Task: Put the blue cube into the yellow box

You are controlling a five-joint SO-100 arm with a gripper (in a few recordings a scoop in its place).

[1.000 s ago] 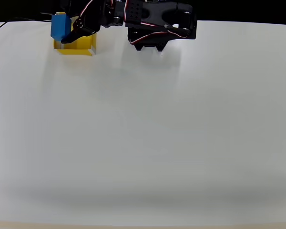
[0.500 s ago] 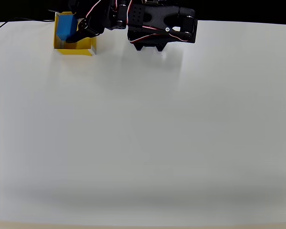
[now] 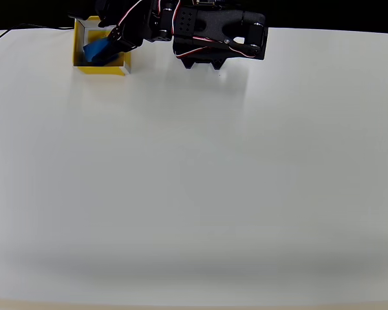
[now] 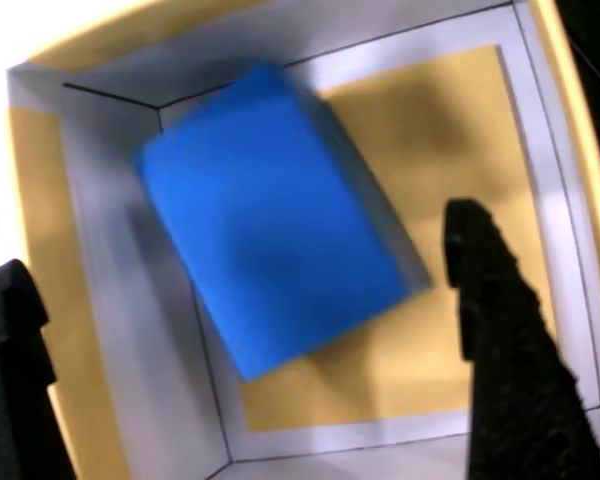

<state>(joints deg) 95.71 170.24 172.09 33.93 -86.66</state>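
Note:
The blue cube (image 3: pixel 98 50) lies tilted inside the yellow box (image 3: pixel 105 69) at the table's far left corner in the overhead view. In the wrist view the blue cube (image 4: pixel 270 215) is slightly blurred and rests askew on the floor of the yellow box (image 4: pixel 450 130), inside its white rims. My gripper (image 3: pixel 114 37) hovers over the box's right part. Seen from the wrist, the gripper (image 4: pixel 238 245) is open: its black fingers (image 4: pixel 500 330) stand wide apart on either side of the cube and touch nothing.
The black arm's body and base (image 3: pixel 213 39) sit at the far edge, right of the box. The white table (image 3: pixel 194 181) stretches wide toward the front. A dark cable (image 3: pixel 0 35) runs off the far left corner.
The cube was held upright over the box in the shut gripper. The fingers have opened and the cube has dropped into the box, tipping onto its side.

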